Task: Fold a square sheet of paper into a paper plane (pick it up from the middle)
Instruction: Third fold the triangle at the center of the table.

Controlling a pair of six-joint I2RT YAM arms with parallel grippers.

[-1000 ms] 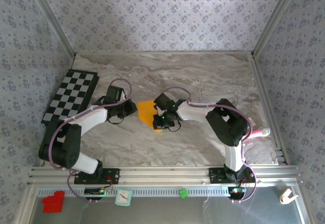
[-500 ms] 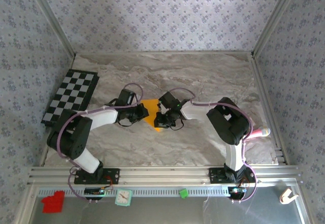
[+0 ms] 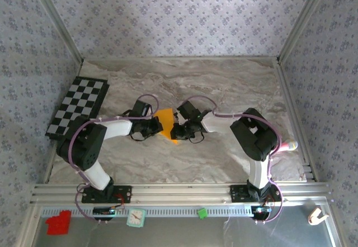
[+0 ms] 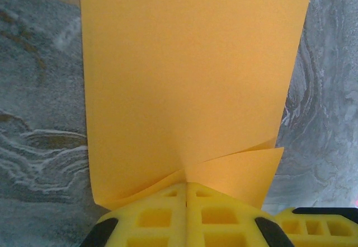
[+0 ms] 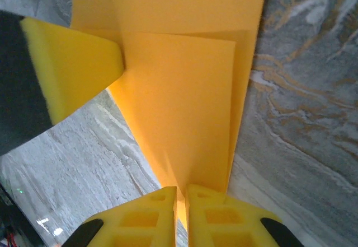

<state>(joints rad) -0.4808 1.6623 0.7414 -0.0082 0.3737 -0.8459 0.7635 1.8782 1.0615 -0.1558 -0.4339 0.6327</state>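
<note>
The two arms are nose to nose in the middle of the grey marbled tabletop (image 3: 235,90). Caught between them is the thin orange sheet of paper (image 3: 166,119), no flat square now but creased, with one pointed corner poking toward the near rail. The left gripper (image 3: 156,126) reaches in from the left. Through its wrist camera you can see its yellow fingers (image 4: 154,216) pressed tight together, no gap at all, with the near edge of the sheet pinched right where they meet. The paper puckers there, a small fold lifting off to the right, and the rest fans away broad and smooth over the marble. Over on the other side, the right gripper (image 3: 179,131) is partly open. Its yellow fingers (image 5: 148,219) are slightly apart, and the narrow tip of a folded layer shows in that slit. From that wrist view the sheet shows two layers, a lighter flap lying over the one beneath, with a straight crease running across near the top. The left gripper's yellow pad (image 5: 72,62) touches the sheet's left edge. So only the left gripper has the paper, with the right one just over it, and it sits low over the table between them. Well off to the far left lies a black-and-white checkered mat (image 3: 78,106), nowhere near the action. Down below the near rail sit a small red block (image 3: 58,223) and a little green cube (image 3: 202,213).
</note>
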